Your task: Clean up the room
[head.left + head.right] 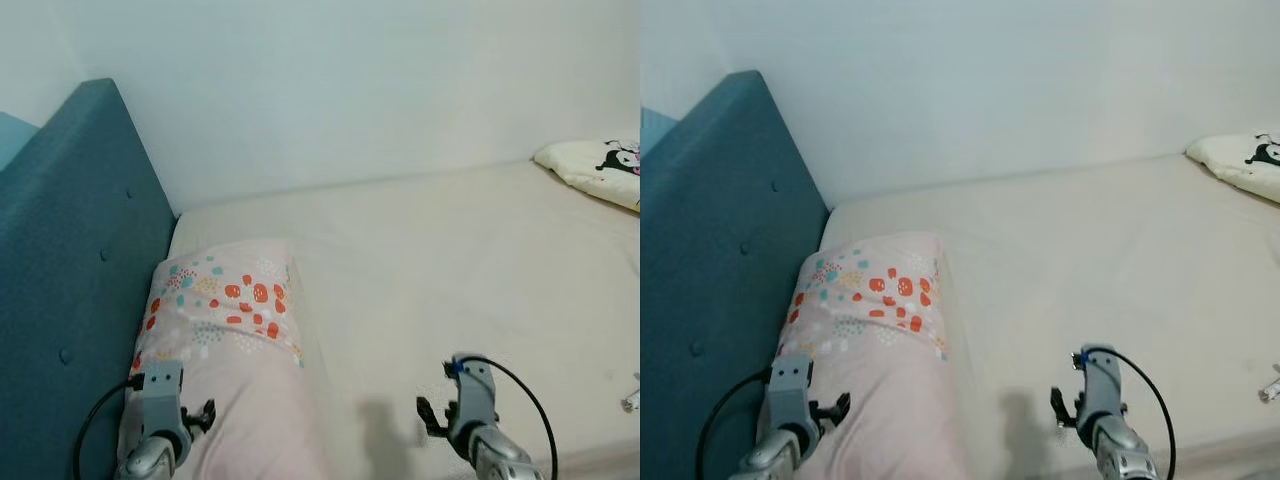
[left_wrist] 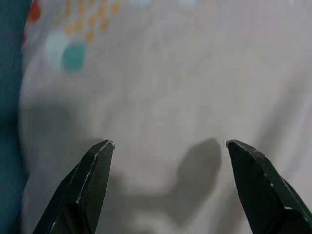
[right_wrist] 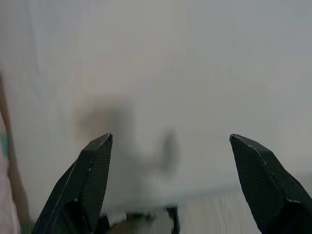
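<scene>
Headboard: a teal padded headboard (image 1: 70,250) with stitched buttons is standing along the left edge of the bed, rising toward the white wall (image 1: 330,90).
Pink pillow: a pale pink pillow (image 1: 225,330) printed with red, teal and yellow spots is lying at the bed's left end, touching the headboard and reaching toward the near edge.
Left gripper: the left gripper (image 2: 165,151) is hovering just above the near part of the pink pillow, its silver wrist and black cable showing low in the head views; its fingers (image 2: 92,180) are spreading wide apart and gripping nothing.
Bed: the cream sheet of the bed (image 1: 430,270) is stretching from the pink pillow across to the right, its far edge meeting the wall.
Right gripper: the right gripper (image 3: 170,146) is hanging over bare sheet near the bed's front edge, well apart from the pink pillow, casting a shadow on the sheet; its fingers (image 3: 263,175) are also gaping open and empty.
Cartoon pillow: a cream pillow (image 1: 598,168) with a black cartoon figure is resting at the far right end of the bed.
Small item: a small white object (image 1: 631,402) is lying at the right border; what it is cannot be told.
</scene>
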Controlling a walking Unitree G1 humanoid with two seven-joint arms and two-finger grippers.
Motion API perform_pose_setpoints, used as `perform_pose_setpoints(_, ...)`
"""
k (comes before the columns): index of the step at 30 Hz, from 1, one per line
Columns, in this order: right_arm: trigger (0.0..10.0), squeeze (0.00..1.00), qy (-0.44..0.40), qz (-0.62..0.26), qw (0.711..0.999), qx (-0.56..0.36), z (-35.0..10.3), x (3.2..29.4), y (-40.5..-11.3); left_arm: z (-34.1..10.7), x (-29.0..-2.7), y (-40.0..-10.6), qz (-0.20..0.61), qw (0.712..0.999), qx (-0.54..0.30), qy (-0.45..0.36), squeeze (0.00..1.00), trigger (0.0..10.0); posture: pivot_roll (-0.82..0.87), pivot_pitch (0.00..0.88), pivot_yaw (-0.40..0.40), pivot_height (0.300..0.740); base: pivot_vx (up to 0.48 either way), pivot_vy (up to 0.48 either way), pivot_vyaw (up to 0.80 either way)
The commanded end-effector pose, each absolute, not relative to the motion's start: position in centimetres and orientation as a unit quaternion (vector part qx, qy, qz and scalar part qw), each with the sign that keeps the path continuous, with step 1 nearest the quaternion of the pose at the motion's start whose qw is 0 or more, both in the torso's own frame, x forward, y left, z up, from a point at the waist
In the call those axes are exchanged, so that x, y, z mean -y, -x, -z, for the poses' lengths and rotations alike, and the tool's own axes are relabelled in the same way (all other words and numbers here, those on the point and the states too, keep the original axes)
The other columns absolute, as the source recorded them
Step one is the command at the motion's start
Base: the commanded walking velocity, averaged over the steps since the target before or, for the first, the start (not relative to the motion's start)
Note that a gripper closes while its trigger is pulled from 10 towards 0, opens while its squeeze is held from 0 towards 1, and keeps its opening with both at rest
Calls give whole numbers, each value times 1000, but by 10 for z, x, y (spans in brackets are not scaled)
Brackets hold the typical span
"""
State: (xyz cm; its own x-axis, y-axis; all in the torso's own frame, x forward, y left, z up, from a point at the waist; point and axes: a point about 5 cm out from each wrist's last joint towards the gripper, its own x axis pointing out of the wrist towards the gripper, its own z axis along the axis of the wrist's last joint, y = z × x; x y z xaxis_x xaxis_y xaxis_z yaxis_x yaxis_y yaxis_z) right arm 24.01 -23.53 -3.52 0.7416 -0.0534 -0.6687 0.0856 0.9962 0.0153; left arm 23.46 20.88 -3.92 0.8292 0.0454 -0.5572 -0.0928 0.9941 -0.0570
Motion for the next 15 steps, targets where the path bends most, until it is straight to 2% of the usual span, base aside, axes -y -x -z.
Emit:
perform_pose_setpoints(1, 10000, 0, -24, 48, 920, -388, 48, 235, -223, 49, -216, -219, -43, 947, -316, 29, 0, 10000, -77, 26, 62, 740, -480, 0, 0)
perform_pose_setpoints(10, 10000, 0, -39, 93, 869, -485, 85, 236, -161, 76, -219, -178, -46, 913, -404, 7, 0, 10000, -72, 24, 64, 740, 0, 0, 0)
perform_pose_setpoints(15, 10000, 0, -41, 96, 857, -504, 91, 234, -148, 83, -219, -166, -38, 901, -431, -5, 0, 10000, -73, 25, 63, 740, 0, 0, 0)
